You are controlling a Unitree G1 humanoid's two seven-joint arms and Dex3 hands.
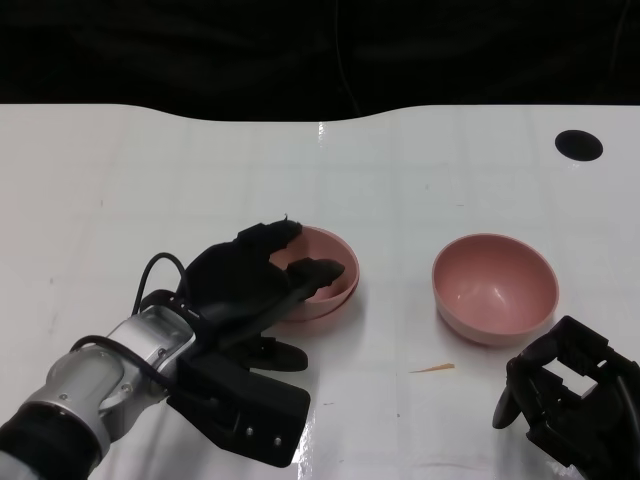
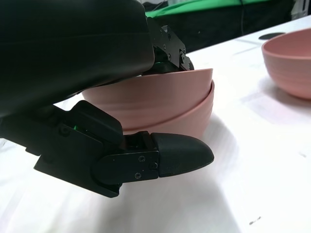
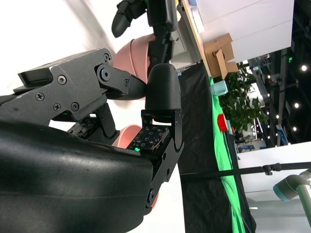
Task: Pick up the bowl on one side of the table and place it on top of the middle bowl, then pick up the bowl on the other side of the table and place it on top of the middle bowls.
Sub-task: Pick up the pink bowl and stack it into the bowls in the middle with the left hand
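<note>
Two pink bowls are nested as one stack (image 1: 330, 285) at the middle of the white table (image 1: 120, 180). In the left wrist view the upper bowl (image 2: 160, 94) sits inside the lower bowl (image 2: 189, 121). My left hand (image 1: 250, 290) reaches over the stack's near rim, with its fingers (image 1: 318, 270) lying inside the upper bowl. Its thumb (image 2: 180, 155) stays just clear of the outer wall. A third pink bowl (image 1: 495, 285) stands upright to the right and also shows in the left wrist view (image 2: 291, 63). My right hand (image 1: 565, 395) hangs near the table's front edge, just in front of that bowl, holding nothing.
A black round hole (image 1: 578, 145) marks the table's far right. A thin orange sliver (image 1: 432, 369) lies on the table between my two hands. Beyond the table's far edge all is dark.
</note>
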